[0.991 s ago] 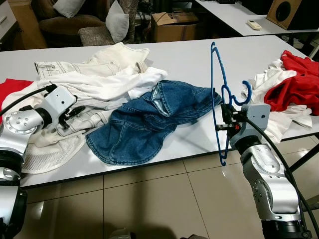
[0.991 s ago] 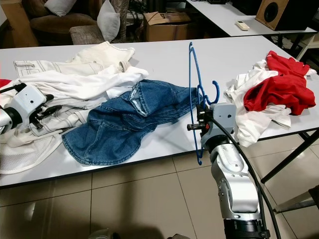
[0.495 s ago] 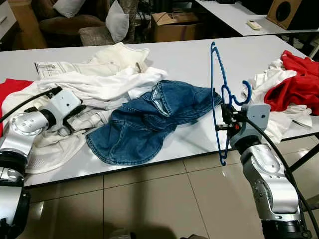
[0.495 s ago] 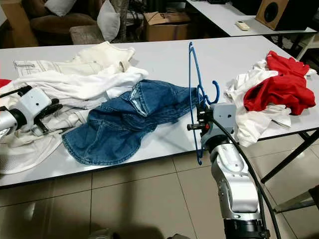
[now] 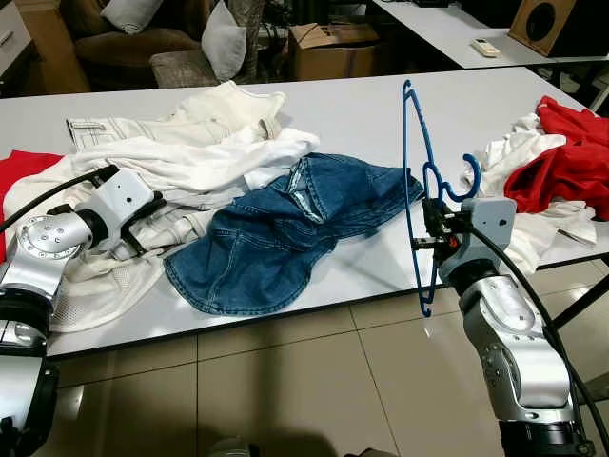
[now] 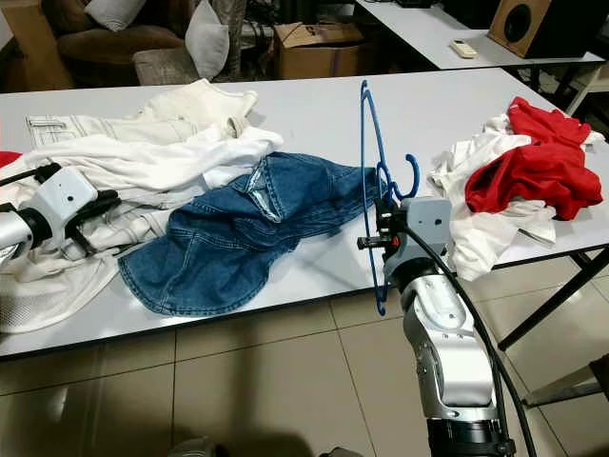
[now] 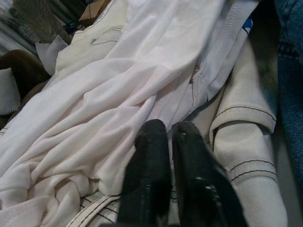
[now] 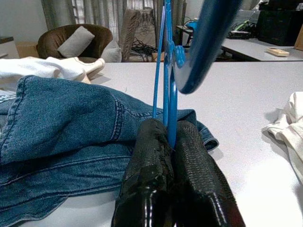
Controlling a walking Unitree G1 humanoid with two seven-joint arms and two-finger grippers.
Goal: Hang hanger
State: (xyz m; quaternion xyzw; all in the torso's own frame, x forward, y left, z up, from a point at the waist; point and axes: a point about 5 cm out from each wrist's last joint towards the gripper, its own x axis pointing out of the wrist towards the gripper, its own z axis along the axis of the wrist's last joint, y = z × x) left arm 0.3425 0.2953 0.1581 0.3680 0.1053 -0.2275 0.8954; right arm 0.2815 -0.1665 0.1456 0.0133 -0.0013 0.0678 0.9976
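**Holding blue hanger upright at bench edge, L tool among white clothes**

Gripping blue hanger (image 5: 411,181) w/ right tool (image 8: 171,137), fingers clenched tight on the thin frame near the base of its hook. Standing the hanger nearly vertical, edge-on to the head camera, hook (image 5: 463,181) curling toward the robot's right, just above the front edge of the white bench (image 5: 381,119). Floating free of the cloth, close beside the denim garment (image 5: 276,238) crumpled mid-bench.

Resting left tool (image 7: 168,142) low on the pile of white clothes (image 5: 181,157) at bench's left; fingers pressed together, nothing visibly caught between them. Lying well apart at the far right: heap of red and white clothes (image 5: 561,167).

Judging the step in hand: keeping hanger steady while picking a garment to dress it with. Doing it well, probably: keeping the grip firm, since a thin frame pinched at one spot tends to swivel; avoiding snagging the hook on the denim; lifting a single layer w/ left tool, not a bunch, as the white pieces overlap & could drag together. No rail or rod visible for hanging.
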